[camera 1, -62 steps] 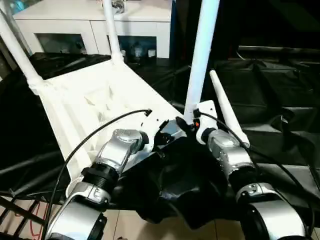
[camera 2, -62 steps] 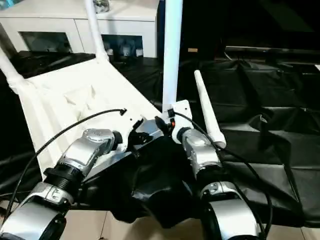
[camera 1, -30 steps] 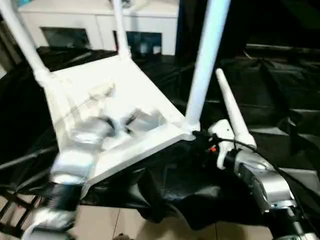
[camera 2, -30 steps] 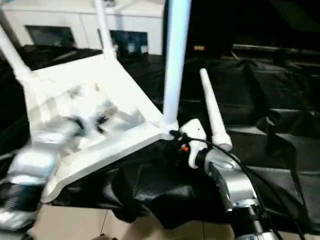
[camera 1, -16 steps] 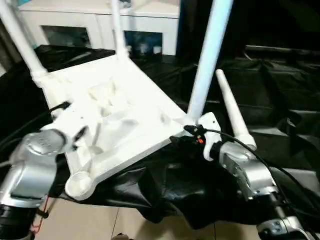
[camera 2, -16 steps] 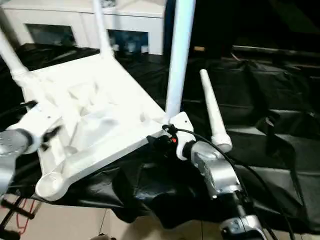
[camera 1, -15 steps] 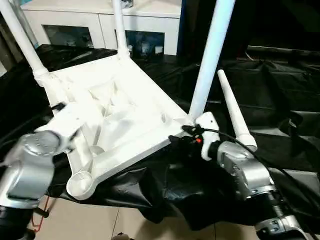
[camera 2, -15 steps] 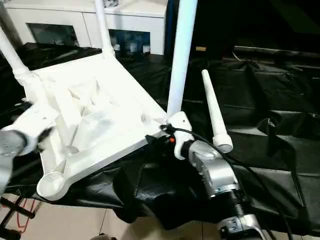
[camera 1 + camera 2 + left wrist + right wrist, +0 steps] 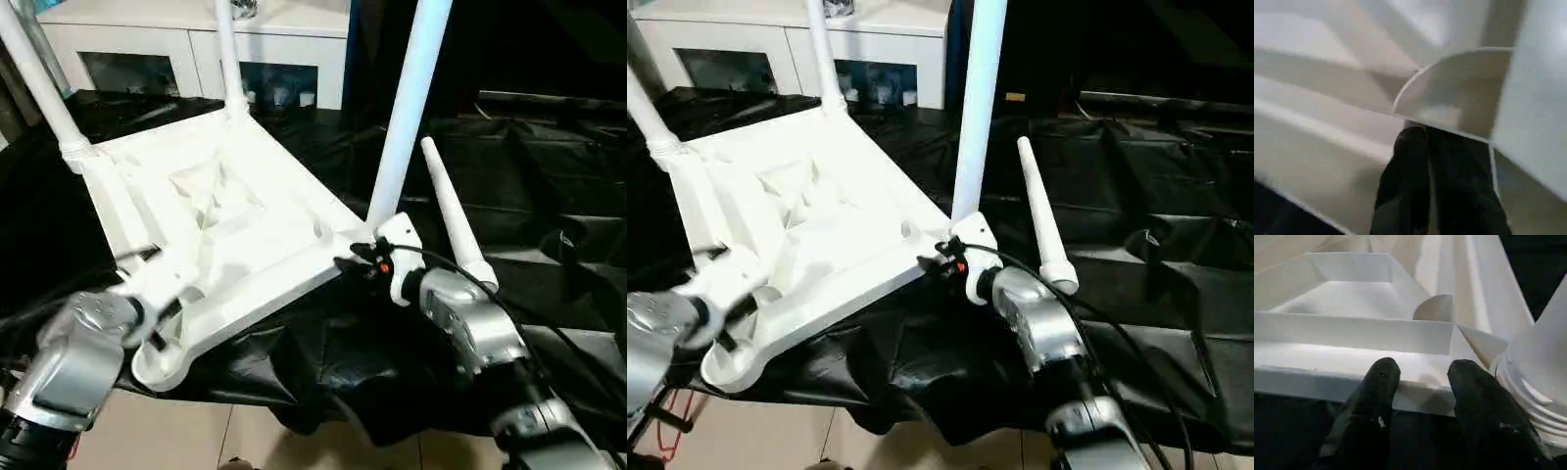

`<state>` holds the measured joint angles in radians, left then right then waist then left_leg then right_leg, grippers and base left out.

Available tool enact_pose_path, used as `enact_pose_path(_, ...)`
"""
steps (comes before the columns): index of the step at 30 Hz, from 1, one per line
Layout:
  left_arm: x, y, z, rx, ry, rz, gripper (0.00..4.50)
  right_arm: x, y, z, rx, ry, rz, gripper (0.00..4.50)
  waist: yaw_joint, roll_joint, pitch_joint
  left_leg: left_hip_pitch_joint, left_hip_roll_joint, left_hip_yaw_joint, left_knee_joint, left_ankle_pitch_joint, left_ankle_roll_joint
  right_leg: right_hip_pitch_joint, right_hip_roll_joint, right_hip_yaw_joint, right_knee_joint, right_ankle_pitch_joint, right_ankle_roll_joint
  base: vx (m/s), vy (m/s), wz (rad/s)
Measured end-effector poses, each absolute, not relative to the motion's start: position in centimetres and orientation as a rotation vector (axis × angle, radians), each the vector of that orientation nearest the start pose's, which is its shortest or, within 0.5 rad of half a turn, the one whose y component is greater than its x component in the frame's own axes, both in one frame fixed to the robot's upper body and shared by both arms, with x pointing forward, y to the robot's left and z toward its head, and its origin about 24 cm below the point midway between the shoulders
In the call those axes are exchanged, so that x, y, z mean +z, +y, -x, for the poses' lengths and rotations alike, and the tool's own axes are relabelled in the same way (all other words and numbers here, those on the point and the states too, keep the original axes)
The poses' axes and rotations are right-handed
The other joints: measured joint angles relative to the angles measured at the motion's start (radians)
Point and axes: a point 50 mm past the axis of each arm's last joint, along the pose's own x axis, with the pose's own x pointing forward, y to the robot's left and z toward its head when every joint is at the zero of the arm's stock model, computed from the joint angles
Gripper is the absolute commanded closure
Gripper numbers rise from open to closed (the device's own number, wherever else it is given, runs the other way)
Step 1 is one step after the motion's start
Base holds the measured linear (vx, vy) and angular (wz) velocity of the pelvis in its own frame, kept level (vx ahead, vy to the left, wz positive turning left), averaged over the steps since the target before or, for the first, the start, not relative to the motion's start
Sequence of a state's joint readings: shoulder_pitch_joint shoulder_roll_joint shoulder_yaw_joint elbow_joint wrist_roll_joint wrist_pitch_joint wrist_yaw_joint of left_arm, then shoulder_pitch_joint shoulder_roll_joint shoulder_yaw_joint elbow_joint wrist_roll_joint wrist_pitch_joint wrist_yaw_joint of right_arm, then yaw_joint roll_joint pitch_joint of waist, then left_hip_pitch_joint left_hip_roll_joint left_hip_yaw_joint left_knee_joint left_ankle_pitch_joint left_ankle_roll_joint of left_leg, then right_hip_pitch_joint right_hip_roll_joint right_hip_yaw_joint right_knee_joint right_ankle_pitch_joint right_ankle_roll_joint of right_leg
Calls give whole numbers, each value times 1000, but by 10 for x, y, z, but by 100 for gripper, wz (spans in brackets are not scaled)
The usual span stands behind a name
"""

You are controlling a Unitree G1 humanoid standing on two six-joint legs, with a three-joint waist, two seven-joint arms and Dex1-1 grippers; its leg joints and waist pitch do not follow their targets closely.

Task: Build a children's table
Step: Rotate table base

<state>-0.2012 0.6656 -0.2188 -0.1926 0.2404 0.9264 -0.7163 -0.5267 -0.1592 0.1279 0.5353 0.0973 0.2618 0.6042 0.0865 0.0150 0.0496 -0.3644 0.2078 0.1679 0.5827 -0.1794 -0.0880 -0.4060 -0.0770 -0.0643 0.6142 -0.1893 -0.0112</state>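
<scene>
light falls from above onto the white children's table (image 9: 245, 225), whose ribbed underside glares almost blank, while the black drape (image 9: 549, 196) swallows detail and shows only faint sheen on its folds. the left forearm (image 9: 83, 352) smears with motion blur. in the left wrist view the white ribs are soft and out of focus; the right wrist view is crisper, with soft shadows under the rim.

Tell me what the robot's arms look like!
Both arms are shiny silver metal with rounded joints and black ribbed rings. The right end effector has two chunky black fingers, a white housing with an orange-red spot, and a thin black cable looping back. The left end effector is black-fingered too.
</scene>
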Motion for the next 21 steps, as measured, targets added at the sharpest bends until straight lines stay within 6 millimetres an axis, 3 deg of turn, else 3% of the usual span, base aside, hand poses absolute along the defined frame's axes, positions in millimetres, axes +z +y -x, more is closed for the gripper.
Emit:
enact_pose_path(5,65,220,-260,-503,780,-678,449,54,-104,-334,732,261,-21,322,6,1,0,-1,0,0,0,0,0,0,0,0,-1,0,0,0,0,0)
enact_pose_path(9,66,217,-261,-522,777,-660,450,65,-118,-338,684,225,14,357,12,0,0,-2,-1,1,1,0,0,1,0,0,-1,0,0,0,0,0)
enact_pose_path(12,66,213,-260,-571,780,-636,450,61,-139,-338,645,282,120,372,15,1,0,-2,-1,1,2,0,0,2,0,0,-1,0,0,0,0,0)
enact_pose_path(15,66,208,-260,-618,784,-622,450,53,-153,-334,622,346,184,415,11,4,-1,-1,-1,1,2,0,0,2,0,0,-1,0,0,0,0,0)
enact_pose_path(21,63,194,-257,-753,778,-594,450,40,-140,-331,679,395,190,445,-3,12,-4,-1,0,1,2,0,0,2,0,0,0,0,0,0,0,0)
